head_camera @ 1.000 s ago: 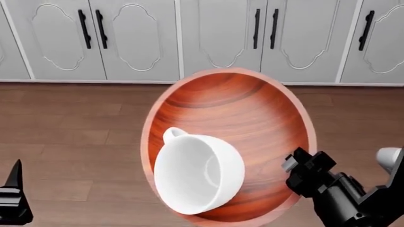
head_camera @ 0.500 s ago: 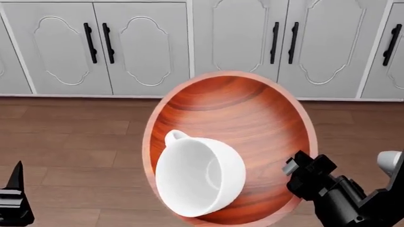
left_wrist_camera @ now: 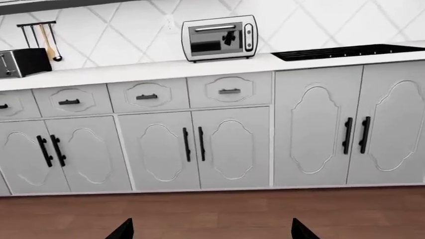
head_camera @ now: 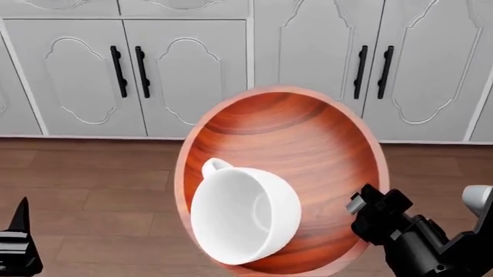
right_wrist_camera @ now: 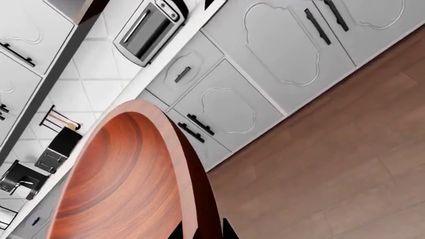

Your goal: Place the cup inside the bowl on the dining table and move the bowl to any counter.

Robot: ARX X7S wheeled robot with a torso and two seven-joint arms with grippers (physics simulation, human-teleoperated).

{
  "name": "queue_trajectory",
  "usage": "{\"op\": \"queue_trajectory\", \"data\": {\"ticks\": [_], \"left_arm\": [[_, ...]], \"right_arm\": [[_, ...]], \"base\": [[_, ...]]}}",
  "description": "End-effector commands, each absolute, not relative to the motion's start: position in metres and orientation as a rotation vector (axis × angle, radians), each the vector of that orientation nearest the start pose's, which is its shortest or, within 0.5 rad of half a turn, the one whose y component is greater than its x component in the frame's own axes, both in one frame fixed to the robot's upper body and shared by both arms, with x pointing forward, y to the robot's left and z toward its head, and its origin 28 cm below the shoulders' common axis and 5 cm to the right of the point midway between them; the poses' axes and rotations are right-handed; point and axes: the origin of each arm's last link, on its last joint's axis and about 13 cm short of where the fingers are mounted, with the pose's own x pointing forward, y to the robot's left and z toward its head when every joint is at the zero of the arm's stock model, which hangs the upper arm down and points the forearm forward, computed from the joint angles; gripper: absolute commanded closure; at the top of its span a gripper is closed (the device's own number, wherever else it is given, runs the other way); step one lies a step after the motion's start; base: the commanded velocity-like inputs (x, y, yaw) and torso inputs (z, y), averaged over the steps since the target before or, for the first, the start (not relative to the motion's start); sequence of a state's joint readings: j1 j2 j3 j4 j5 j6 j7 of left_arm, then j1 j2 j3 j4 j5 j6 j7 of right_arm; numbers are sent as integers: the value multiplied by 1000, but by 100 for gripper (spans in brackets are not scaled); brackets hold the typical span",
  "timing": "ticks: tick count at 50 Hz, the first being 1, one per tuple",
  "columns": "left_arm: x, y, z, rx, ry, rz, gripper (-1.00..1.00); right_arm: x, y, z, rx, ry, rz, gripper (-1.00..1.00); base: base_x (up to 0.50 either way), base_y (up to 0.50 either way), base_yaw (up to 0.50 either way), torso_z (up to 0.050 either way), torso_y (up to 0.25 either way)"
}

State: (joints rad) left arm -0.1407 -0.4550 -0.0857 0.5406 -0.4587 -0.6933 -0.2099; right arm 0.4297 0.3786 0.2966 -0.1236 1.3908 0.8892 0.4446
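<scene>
The reddish-brown wooden bowl [head_camera: 308,144] is held up in the air over the floor, tilted toward the head camera. The white cup [head_camera: 242,213] lies on its side inside it, handle at the upper left. My right gripper [head_camera: 361,206] is shut on the bowl's right rim; the right wrist view shows its tips [right_wrist_camera: 202,233] pinching the rim of the bowl [right_wrist_camera: 126,189]. My left gripper [left_wrist_camera: 212,234] is open and empty, low at the head view's left edge [head_camera: 17,231]. The counter [left_wrist_camera: 133,69] lies ahead above grey cabinets [head_camera: 185,75]. The dining table is out of view.
A toaster oven [left_wrist_camera: 219,37], a black toaster [left_wrist_camera: 23,62] and a black cooktop [left_wrist_camera: 345,50] sit on the counter. Hanging utensils [left_wrist_camera: 43,37] are on the tiled wall. Brown wooden floor [left_wrist_camera: 212,209] runs between me and the cabinets.
The cabinets have slid down and grown larger in the head view. The bowl with the cup stays in the right gripper's hold. The left gripper has not visibly moved.
</scene>
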Motion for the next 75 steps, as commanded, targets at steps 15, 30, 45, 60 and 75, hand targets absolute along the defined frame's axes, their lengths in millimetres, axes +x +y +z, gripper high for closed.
{"op": "queue_trajectory", "data": {"ticks": [15, 30, 45, 60, 75], "left_arm": [[212, 285, 135, 84, -6, 58, -100], [212, 284, 143, 90, -14, 51, -100], [213, 282, 145, 92, -13, 46, -100], [215, 280, 157, 105, -30, 45, -100], [213, 282, 162, 109, -41, 43, -100]], "right_arm": [[257, -175, 171, 812, 218, 146, 100], [264, -175, 188, 810, 202, 151, 100], [266, -175, 194, 800, 195, 149, 100], [269, -176, 207, 799, 173, 153, 100], [269, -176, 212, 792, 168, 153, 100]], "base": [[500, 259, 0, 0, 1], [500, 251, 0, 1, 2], [500, 205, 0, 0, 1], [500, 188, 0, 0, 1], [500, 170, 0, 1, 2]]}}
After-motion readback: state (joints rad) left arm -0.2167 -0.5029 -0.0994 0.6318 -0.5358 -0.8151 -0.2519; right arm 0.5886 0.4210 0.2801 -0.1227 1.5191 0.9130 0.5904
